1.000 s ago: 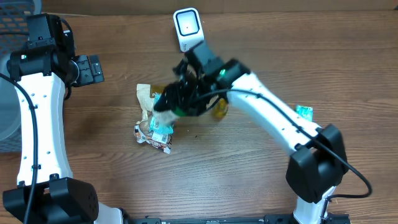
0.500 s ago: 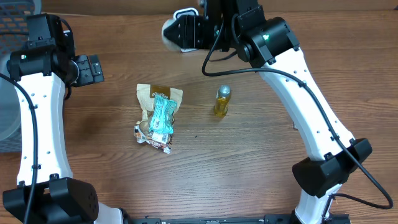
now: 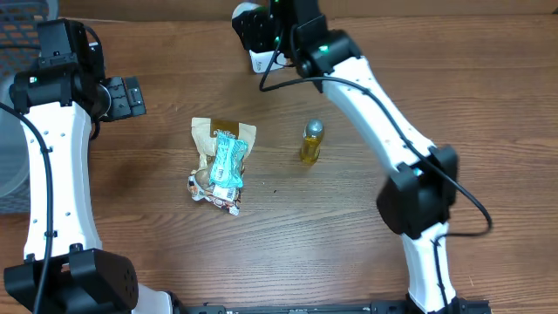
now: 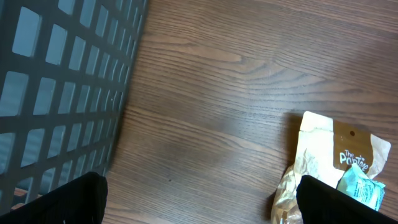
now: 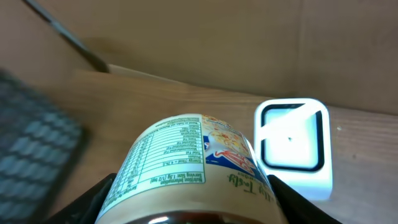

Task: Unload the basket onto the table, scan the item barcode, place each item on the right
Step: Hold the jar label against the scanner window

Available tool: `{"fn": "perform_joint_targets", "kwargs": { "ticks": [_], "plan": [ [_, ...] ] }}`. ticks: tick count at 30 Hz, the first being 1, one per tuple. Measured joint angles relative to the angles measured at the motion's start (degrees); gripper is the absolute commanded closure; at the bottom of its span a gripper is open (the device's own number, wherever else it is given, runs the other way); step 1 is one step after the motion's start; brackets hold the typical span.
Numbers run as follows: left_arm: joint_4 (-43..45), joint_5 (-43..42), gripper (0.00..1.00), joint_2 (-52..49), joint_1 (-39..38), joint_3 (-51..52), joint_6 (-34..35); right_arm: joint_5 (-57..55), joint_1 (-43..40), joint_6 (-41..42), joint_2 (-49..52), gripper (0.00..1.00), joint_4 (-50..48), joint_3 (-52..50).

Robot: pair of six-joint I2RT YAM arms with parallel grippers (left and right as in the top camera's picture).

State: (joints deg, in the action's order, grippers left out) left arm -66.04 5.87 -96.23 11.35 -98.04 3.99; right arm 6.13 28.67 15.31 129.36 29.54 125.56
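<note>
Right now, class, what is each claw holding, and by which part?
The right claw holds a labelled container by opposite sides of its round body. The left claw is open and empty.

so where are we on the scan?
Done: right hand grips a labelled jar. In hand: jar held beside the white scanner, nutrition panel facing the wrist camera. To do: barcode not visible; bottle and snack packets lie on the table.

A tan pouch [image 4: 339, 155] lies right of a dark basket [image 4: 62, 93].
</note>
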Motion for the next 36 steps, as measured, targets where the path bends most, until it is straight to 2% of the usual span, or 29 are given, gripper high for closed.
{"fn": "perform_joint_targets", "kwargs": {
  "ticks": [5, 16, 29, 36],
  "plan": [
    [0.02, 0.0, 0.0, 0.0, 0.0, 0.0, 0.02, -1.29, -1.03, -1.29, 6.05, 0.83, -8.48, -0.13],
    [0.0, 0.0, 0.0, 0.0, 0.0, 0.0, 0.02, -2.16, -3.89, -1.88, 11.54, 0.84, -21.66, -0.13],
    [0.0, 0.0, 0.01, 0.0, 0.0, 0.0, 0.02, -2.08, -3.82, -1.84, 18.93, 0.85, -32.87, -0.13],
    [0.0, 0.0, 0.0, 0.0, 0.0, 0.0, 0.0, -2.08, -3.82, -1.84, 19.5, 0.86, -36.63, -0.13]
  ]
}}
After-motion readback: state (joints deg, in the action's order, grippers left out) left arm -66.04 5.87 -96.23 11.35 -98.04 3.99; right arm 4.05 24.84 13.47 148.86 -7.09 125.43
